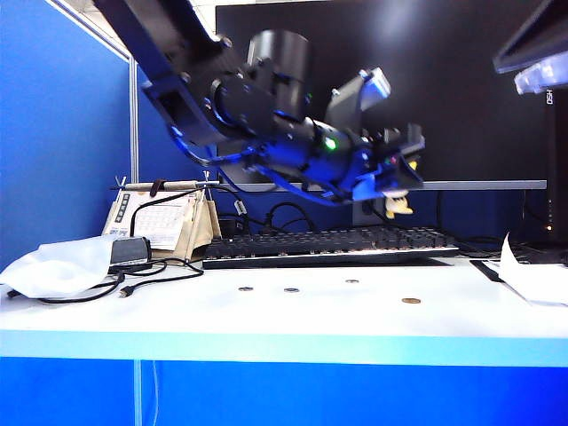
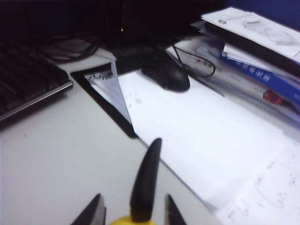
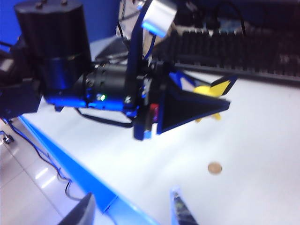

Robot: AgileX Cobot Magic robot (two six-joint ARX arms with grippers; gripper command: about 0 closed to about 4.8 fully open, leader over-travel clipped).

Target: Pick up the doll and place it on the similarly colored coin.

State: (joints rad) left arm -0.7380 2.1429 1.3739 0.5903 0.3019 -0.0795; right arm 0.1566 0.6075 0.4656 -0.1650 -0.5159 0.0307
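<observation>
Right gripper jaws apart, empty, low over tabletop. Left gripper jaws clamp doll, carried above golden coin for drop.

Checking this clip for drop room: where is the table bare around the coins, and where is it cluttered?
Bare white table surrounds the golden coin and runs to the front edge. Crowded: keyboard behind, cables left, papers right. The left gripper, shut on the doll, hangs above; the right gripper is open nearby.

The exterior camera is viewing the bench low, level, from its front edge. Both wrist cameras are looking down; the right wrist view is sharing the coin and left gripper.
</observation>
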